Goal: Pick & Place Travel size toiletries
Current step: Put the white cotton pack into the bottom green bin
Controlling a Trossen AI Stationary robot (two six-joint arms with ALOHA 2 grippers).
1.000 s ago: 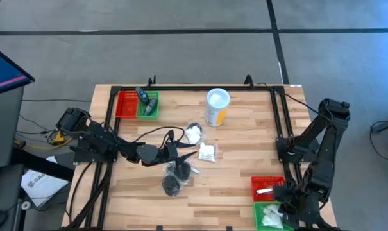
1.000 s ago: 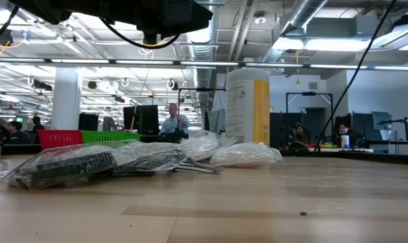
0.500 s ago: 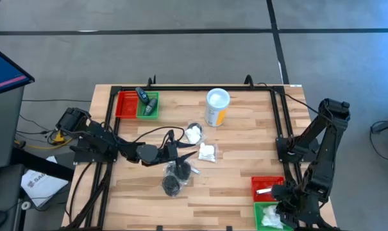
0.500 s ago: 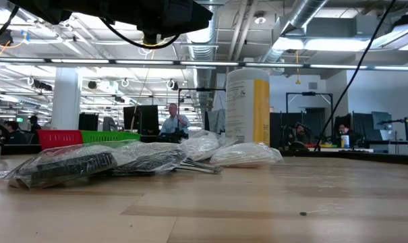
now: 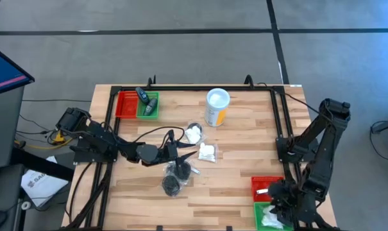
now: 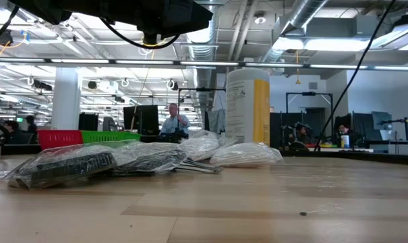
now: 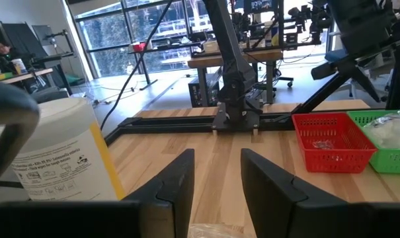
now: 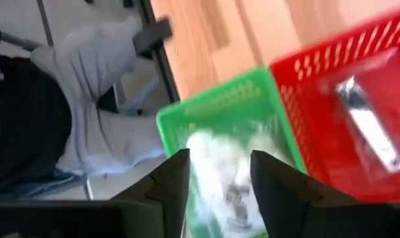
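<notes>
Right gripper (image 5: 275, 204) has shifted over the green basket (image 8: 216, 106), fingers open, packets (image 8: 226, 162) dropped; left gripper (image 5: 178, 154), fingers open, stays still.

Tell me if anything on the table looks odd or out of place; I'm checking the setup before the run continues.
Nothing looks spilled or damaged. The yellow canister stands upright. Wrapped pucks and white packets lie loose mid-table beside the left tool. The right tool, open, hangs over the green basket holding white packets.
</notes>
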